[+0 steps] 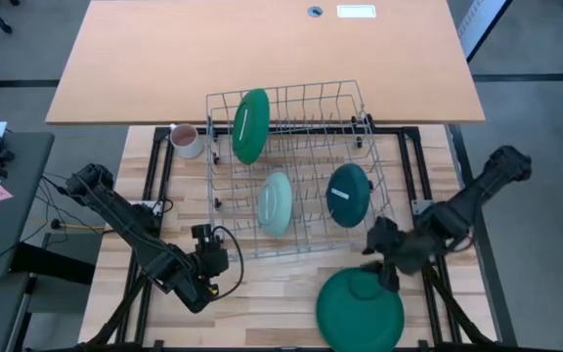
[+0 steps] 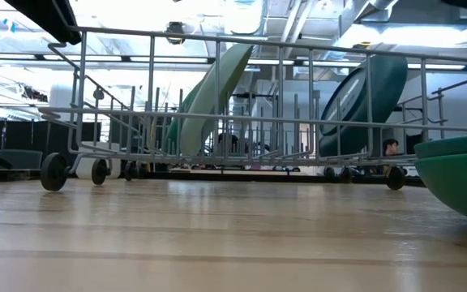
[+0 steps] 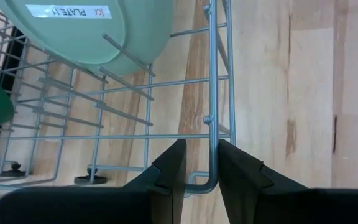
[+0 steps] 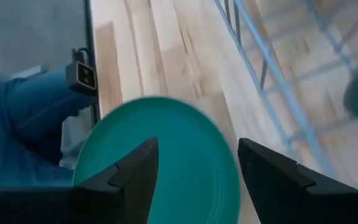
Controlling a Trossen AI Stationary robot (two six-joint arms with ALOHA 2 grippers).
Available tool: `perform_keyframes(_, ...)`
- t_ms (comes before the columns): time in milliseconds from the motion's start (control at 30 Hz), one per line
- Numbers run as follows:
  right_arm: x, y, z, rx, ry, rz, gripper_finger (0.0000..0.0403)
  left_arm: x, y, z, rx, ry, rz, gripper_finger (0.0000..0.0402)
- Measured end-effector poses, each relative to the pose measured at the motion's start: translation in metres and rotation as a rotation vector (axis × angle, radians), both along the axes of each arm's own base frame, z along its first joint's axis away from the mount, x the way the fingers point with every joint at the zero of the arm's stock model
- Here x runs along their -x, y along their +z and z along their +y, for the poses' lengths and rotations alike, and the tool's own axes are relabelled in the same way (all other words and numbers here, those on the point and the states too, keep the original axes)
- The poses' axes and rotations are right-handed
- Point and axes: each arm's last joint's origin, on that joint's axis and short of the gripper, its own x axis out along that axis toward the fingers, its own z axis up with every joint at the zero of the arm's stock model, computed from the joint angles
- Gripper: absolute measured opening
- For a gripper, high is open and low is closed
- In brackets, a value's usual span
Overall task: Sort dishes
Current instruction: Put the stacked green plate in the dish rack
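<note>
Plates: three stand in the rack (image 1: 225, 210), one large green plate (image 1: 360, 311) lies flat on the surface just outside it, directly beneath the partly open, empty right end effector (image 1: 387, 262); left end effector (image 3: 199, 163) pinches a rack wire.

Four plates are counted in all: one large dark green plate (image 1: 251, 125), one pale mint plate (image 1: 275, 203) and one dark teal plate (image 1: 348, 195) stand in a single wire rack (image 1: 225, 103); one green plate (image 1: 360, 311) lies on the table (image 1: 272, 308). One mug (image 1: 186, 140) is seen.
</note>
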Motion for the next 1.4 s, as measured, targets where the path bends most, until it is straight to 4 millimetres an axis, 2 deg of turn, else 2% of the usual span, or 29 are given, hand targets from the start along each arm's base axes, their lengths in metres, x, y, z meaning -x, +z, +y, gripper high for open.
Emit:
perform_keyframes(233, 0.020, -0.019, 0.032, -0.012, -0.118, 0.099, 0.0228, 0.000, 0.000, 0.000, 0.077, 0.112, -0.053, 0.0091)
perform_keyframes(467, 0.017, -0.059, 0.059, -0.037, -0.273, 0.337, 0.0228, -0.001, 0.002, 0.001, 0.041, 0.119, -0.090, 0.0190)
perform_keyframes(600, 0.011, -0.080, 0.065, -0.011, -0.325, 0.486, 0.0228, -0.004, 0.003, 0.000, 0.003, 0.071, -0.111, 0.0247)
perform_keyframes(733, 0.007, -0.094, 0.068, 0.021, -0.327, 0.589, 0.0232, -0.008, 0.010, -0.004, -0.009, 0.017, -0.142, 0.0277)
perform_keyframes(1033, 0.010, -0.105, 0.066, 0.083, -0.421, 0.684, 0.0245, -0.014, 0.032, -0.009, 0.036, 0.008, -0.212, 0.0279)
perform_keyframes(1267, 0.011, -0.105, 0.067, 0.080, -0.425, 0.683, 0.0245, -0.013, 0.034, -0.010, 0.068, 0.034, -0.232, 0.0278)
perform_keyframes(1400, 0.009, -0.111, 0.068, 0.112, -0.417, 0.697, 0.0244, -0.012, 0.034, -0.012, 0.082, 0.036, -0.235, 0.0278)
